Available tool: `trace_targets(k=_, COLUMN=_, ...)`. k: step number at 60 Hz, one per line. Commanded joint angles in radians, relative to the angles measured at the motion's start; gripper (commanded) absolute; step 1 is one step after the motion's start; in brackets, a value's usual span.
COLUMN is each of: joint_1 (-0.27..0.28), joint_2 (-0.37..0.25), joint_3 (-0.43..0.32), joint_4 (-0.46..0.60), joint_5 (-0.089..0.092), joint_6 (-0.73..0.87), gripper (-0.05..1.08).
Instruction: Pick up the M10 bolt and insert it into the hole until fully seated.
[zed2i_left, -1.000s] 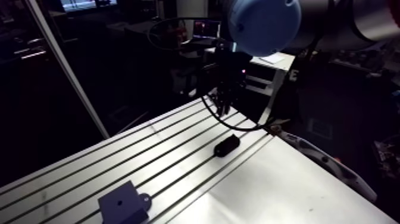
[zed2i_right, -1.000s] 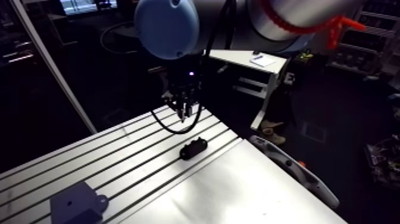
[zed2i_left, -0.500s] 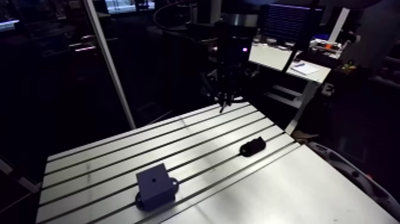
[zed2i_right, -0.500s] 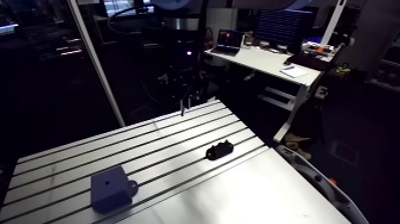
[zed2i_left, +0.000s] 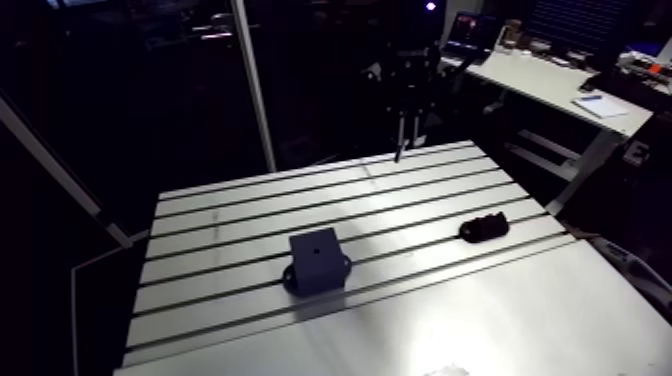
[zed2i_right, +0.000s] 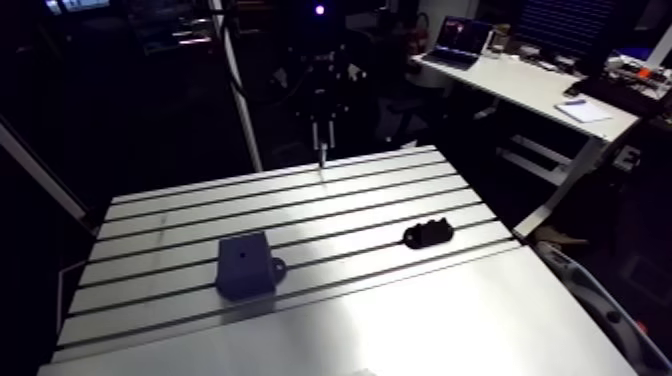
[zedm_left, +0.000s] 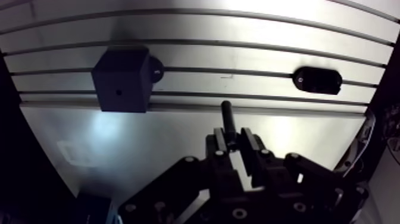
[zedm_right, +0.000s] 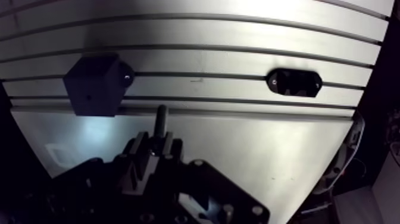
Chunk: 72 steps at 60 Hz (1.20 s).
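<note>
Claw: your gripper (zedm_left: 233, 136) is clamped on the bolt (zedm_left: 226, 116), which is pinched betw. the two fingers (zedm_left: 249, 142) in the wrist view.
Bolt: dark, thin shank sticks out past the fingertips and points down at the table (zed2i_left: 240, 215). Its head end is hidden betw. the fingers.
Bolt vs table: in the arm view it hangs w/ the gripper over the far slots, near the table's far edge. You can't tell from here whether the tip touches.
Block: dark cube (zed2i_left: 317, 258) w/ a small hole (zed2i_left: 314, 250) in its top face and a rounded foot at its base. It sits upright on the slotted part, approx mid-table.
Bolt vs block: well apart. In the wrist view the block is ahead of your gripper and off to one side, not under the bolt, so the bolt isn't in the hole yet.
Other part: black oval pc (zed2i_left: 484, 228) lies flat on the slots, well apart from the block. It's ahead of your gripper, on the opposite side.
Surface: slotted aluminium on the far part, plain plate (zed2i_left: 480, 320) on the near part. The block stands just beside that boundary.
</note>
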Motion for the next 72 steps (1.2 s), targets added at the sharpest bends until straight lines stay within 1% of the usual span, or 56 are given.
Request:
trace_targets(k=1, joint_1=0.098, joint_2=0.045, joint_3=-0.076, joint_4=0.123, joint_5=-0.040, joint_6=0.026, gripper=1.08)
trace_targets(k=7, joint_1=0.129, joint_2=0.050, joint_3=-0.070, joint_4=0.134, joint_5=-0.042, joint_6=0.026, gripper=1.08)
trace_targets(k=14, joint_1=0.150, joint_2=0.051, joint_3=-0.071, joint_4=0.148, joint_5=-0.042, joint_6=0.027, gripper=1.08)
trace_targets(k=20, joint_1=0.168, joint_2=0.051, joint_3=-0.076, joint_4=0.147, joint_5=-0.039, joint_6=0.033, gripper=1.08)
trace_targets(k=24, joint_1=0.181, joint_2=0.047, joint_3=-0.069, joint_4=0.135, joint_5=-0.033, joint_6=0.052, gripper=1.08)
trace_targets(k=28, joint_1=0.191, joint_2=0.043, joint_3=-0.064, joint_4=0.133, joint_5=-0.033, joint_6=0.067, gripper=1.08)
trace_targets(k=42, joint_1=0.209, joint_2=0.040, joint_3=-0.049, joint_4=0.129, joint_5=-0.028, joint_6=0.078, gripper=1.08)
trace_targets(k=44, joint_1=0.214, joint_2=0.040, joint_3=-0.048, joint_4=0.130, joint_5=-0.027, joint_6=0.078, gripper=1.08)
trace_targets(k=46, joint_1=0.231, joint_2=0.041, joint_3=-0.040, joint_4=0.127, joint_5=-0.022, joint_6=0.079, gripper=1.08)
trace_targets(k=51, joint_1=0.238, joint_2=0.043, joint_3=-0.032, joint_4=0.127, joint_5=-0.022, joint_6=0.089, gripper=1.08)
trace_targets(k=58, joint_1=0.256, joint_2=0.043, joint_3=-0.012, joint_4=0.127, joint_5=-0.028, joint_6=0.107, gripper=1.08)
trace_targets(k=65, joint_1=0.258, joint_2=0.043, joint_3=0.006, joint_4=0.124, joint_5=-0.027, joint_6=0.107, gripper=1.08)
trace_targets(k=72, joint_1=0.258, joint_2=0.045, joint_3=0.038, joint_4=0.069, joint_5=-0.025, joint_6=0.106, gripper=1.08)
